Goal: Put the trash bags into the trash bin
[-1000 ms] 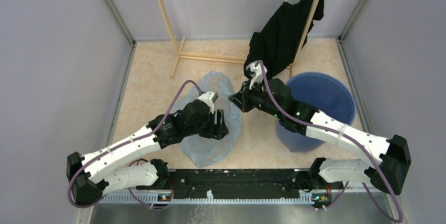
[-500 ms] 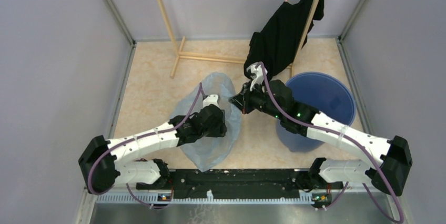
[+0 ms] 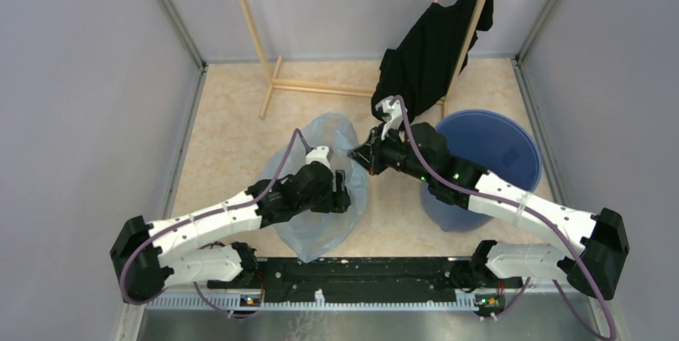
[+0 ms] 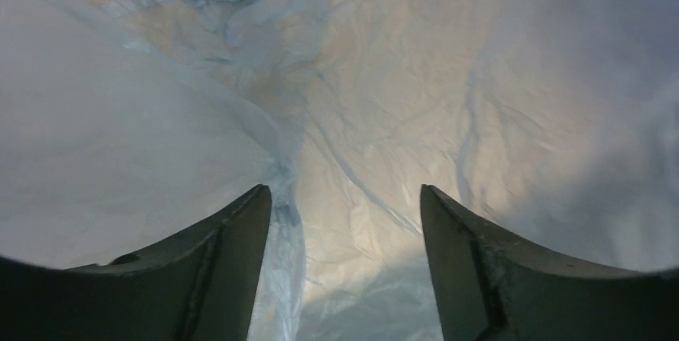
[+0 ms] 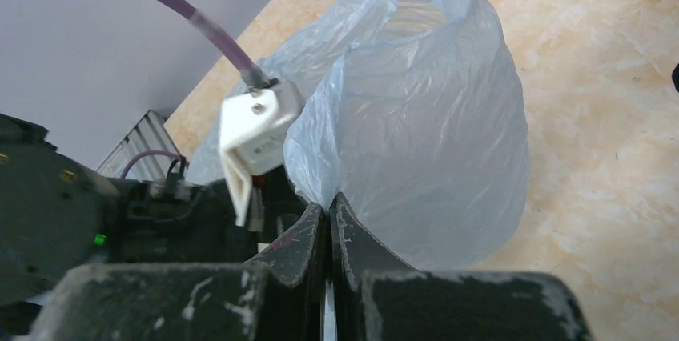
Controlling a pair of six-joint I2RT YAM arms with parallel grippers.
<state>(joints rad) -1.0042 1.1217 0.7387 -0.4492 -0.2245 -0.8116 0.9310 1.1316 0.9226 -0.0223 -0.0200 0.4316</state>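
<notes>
A: Listing item one: pale-blue film bag (image 3: 319,233), lying on the tabletop (image 3: 232,133) between the arms, just left of the blue bucket (image 3: 500,145) and not in it.
B: Right gripper (image 5: 328,201)?
A: Fingers together, clamped on the edge of the bag's film. Left gripper (image 4: 344,197): fingers apart, film all round, apparently inside the bag, gripping nothing.
B: Handling note?
A: Judgement only: pinch a second edge with the left, lift evenly, carry rightward, clear the rim. Thin film may slip or tear.
</notes>
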